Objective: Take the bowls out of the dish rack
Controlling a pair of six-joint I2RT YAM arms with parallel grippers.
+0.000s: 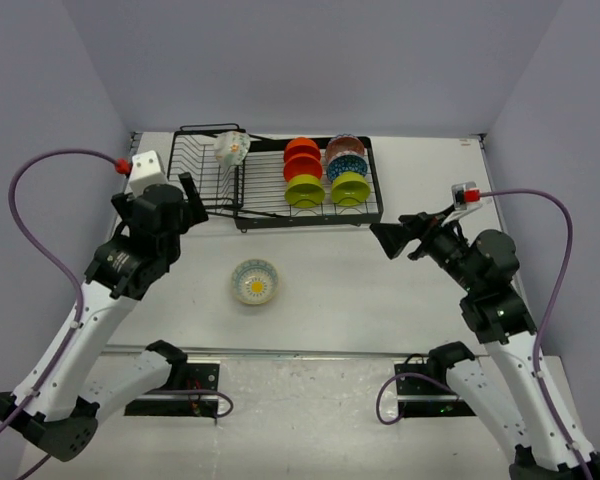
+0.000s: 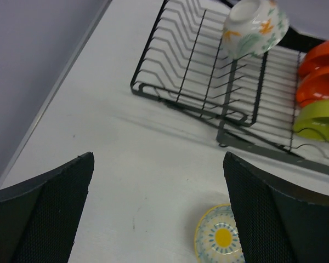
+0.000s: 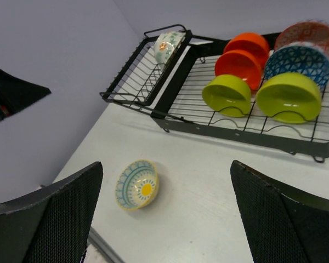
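Right now I'm watching the left arm [image 1: 150, 215] hovering over the counter [image 1: 430, 290], just off the left end of the rack [image 1: 263, 176]. The left jaws are standing wide apart and gripping nothing; the left wrist view is showing mostly bare counter between them.

The rack is sitting along the far side of the counter. A cream bowl [image 1: 231, 148] with orange and green flowers is lying tipped on its side at the far right corner of the smaller left section, leaning on the wires.

In front of the rack, roughly between the two arms, a loose bowl [image 1: 256, 281] with a yellow centre and a blue-patterned rim is sitting upright on the counter, well apart from both sets of jaws.

The larger right section is holding six bowls on edge in two rows. In the left row, two orange bowls [image 1: 301, 165] are standing at the back with a green bowl [image 1: 304, 190] nearest me. In the right row, a pink bowl [image 1: 346, 146] is standing at the back, a blue bowl [image 1: 346, 166] in the middle and a second green bowl [image 1: 350, 188] in front.

Further right, the right arm [image 1: 480, 260] is reaching in over the counter beside the rack's near right corner. The right jaws are spread wide too, holding nothing.
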